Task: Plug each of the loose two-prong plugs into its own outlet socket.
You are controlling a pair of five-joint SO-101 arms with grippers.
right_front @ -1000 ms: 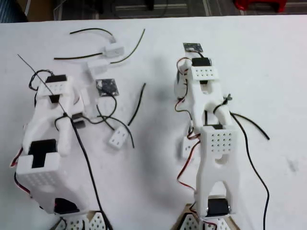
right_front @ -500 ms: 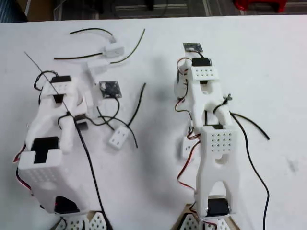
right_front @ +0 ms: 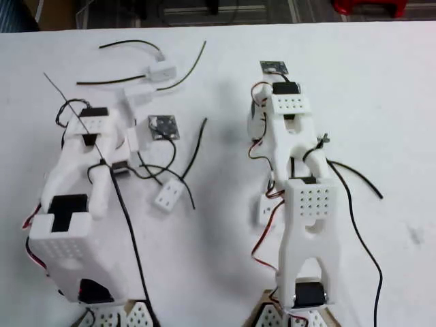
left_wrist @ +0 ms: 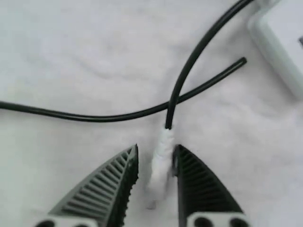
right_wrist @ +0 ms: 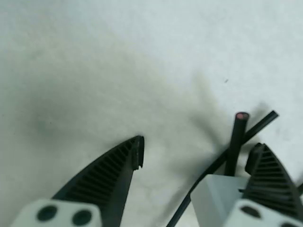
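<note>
My left gripper (left_wrist: 155,149) is shut on a slim white plug (left_wrist: 161,161), whose black cable (left_wrist: 189,66) runs away from the fingers over the white table. In the high view that gripper (right_front: 133,139) sits left of centre. A white outlet block (right_front: 169,196) with holes lies just below and to its right. Two more white blocks (right_front: 160,70) (right_front: 139,92) with cables lie farther back. My right gripper (right_wrist: 199,144) is open over the table, with a white block (right_wrist: 215,198) and a black cable end (right_wrist: 235,142) close against one finger.
Loose black cables (right_front: 194,146) curl between the two arms and another cable (right_front: 361,225) trails to the right of the right arm (right_front: 289,105). A white block corner (left_wrist: 284,33) lies beyond the left gripper. The table's far edge (right_front: 218,24) runs along the back.
The left arm has shifted right and slightly toward the back, and the plug's black cable has dragged to the right with it. The right arm has not moved.
</note>
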